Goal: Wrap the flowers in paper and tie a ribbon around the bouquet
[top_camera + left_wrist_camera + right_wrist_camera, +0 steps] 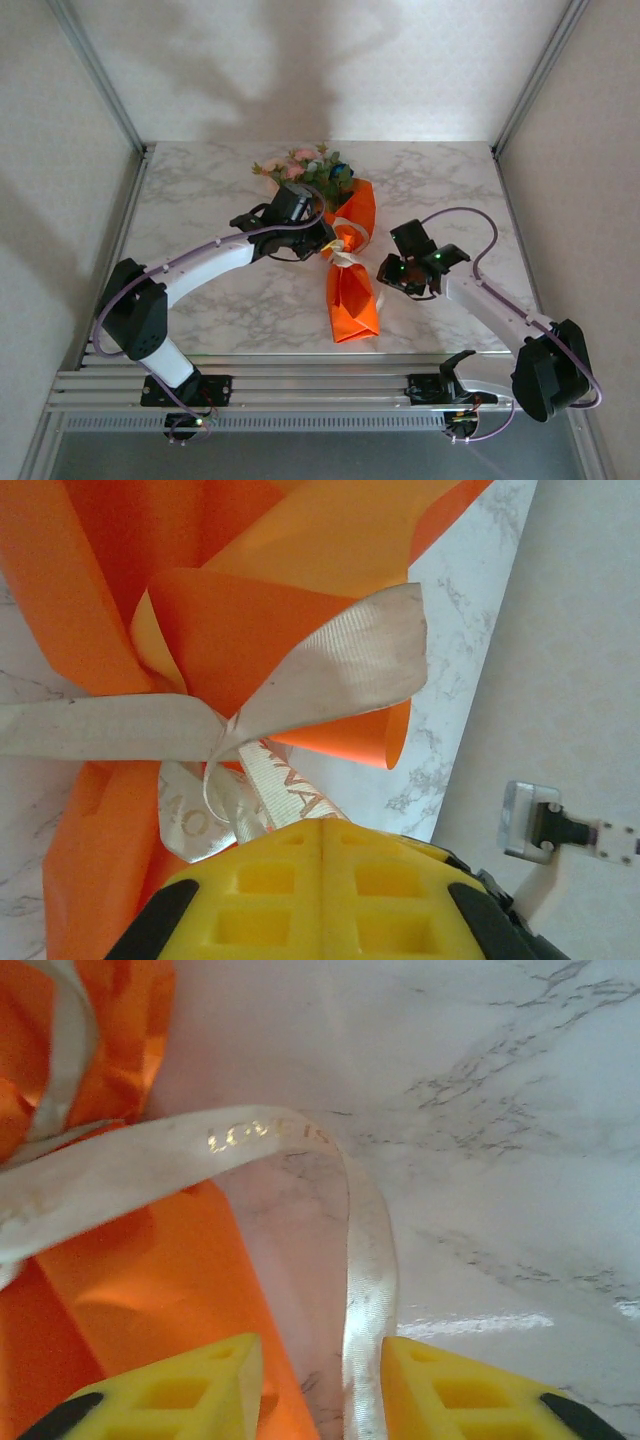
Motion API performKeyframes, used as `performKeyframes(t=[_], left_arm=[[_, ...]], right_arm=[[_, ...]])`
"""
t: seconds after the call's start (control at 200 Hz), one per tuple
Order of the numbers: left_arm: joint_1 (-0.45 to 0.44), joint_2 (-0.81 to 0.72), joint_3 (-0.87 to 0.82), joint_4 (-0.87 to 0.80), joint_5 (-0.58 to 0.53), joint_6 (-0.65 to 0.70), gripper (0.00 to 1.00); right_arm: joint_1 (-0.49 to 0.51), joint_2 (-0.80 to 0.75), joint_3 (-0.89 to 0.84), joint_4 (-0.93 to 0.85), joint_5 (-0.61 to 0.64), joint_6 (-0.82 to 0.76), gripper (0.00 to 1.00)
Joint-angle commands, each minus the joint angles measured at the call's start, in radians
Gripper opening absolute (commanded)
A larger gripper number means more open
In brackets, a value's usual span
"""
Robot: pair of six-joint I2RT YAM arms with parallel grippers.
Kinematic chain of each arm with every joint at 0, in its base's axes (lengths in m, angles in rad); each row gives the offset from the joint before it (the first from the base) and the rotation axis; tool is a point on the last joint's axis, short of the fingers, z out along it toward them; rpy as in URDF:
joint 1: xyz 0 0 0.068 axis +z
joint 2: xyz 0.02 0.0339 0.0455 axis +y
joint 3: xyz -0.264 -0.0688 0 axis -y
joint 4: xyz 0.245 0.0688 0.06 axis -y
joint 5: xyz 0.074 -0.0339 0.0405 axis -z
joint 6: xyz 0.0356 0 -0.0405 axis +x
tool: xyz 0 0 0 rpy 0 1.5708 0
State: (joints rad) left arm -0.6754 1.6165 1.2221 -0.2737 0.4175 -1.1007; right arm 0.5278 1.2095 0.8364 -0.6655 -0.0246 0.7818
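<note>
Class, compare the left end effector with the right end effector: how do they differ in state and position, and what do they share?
The left end effector is shut, its jaws pinching the ribbon by the knot; the right end effector is open, a ribbon strand passing through its gap. The left sits left of the bouquet, the right sits right of it. Both have yellow fingers.

The top external camera looks steeply down from above and behind the arm bases at 6 o'clock, taking in the whole table (220, 310). Both wrist cameras sit very close, the left facing the ribbon (330, 670) knot, the right its tail, sharing ribbon and orange paper (90, 570)
</note>
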Motion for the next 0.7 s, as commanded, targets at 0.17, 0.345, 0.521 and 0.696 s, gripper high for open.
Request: performKeyframes(t=[0.17, 0.345, 0.521, 0.696], left_arm=[[-0.010, -0.021, 0.016, -0.029, -0.024, -0.004, 0.00], [-0.010, -0.031, 0.036, -0.033, -0.033, -0.008, 0.00], [-0.010, -0.061, 0.043, -0.024, -0.042, -0.019, 0.00], [-0.008, -0.067, 0.081, -0.045, -0.044, -0.011, 0.00]], right_arm=[[-0.002, -0.005, 0.002, 0.226, -0.126, 0.150, 0.35], [0.003, 0.058, -0.008, 0.406, -0.153, 0.363, 0.35], [0.007, 0.078, 0.049, 0.412, -0.133, 0.356, 0.27], [0.008, 0.086, 0.104, 0.321, -0.069, 0.039, 0.18]])
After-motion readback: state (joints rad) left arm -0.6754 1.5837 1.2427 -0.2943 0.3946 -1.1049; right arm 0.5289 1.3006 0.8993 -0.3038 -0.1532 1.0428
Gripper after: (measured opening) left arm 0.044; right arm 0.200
